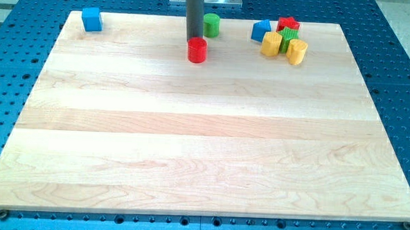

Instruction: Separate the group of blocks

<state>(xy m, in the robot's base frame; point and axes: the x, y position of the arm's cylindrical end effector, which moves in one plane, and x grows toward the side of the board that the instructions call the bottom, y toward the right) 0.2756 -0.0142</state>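
Eight blocks dot the tabletop (pixel 204 143); five cluster at the view's top right: blue block (pixel 261 30), red star (pixel 288 24), green block (pixel 289 38), two yellow blocks (pixel 271 44) (pixel 297 52). Blue cube (pixel 92 18), green cylinder (pixel 211 24), red cylinder (pixel 197 50) sit apart. My tip (pixel 194 40), gripperless, touches the red cylinder; best to wedge between clustered blocks.

No writing, label, brand, number or sign can be read anywhere in the view. The wooden desk (pixel 204 129) shows only bare grain, and the blue pegboard (pixel 401 61) around the desk carries only rows of holes. The coloured blocks near the desk's top edge have plain faces, and the dark rod there is unmarked.
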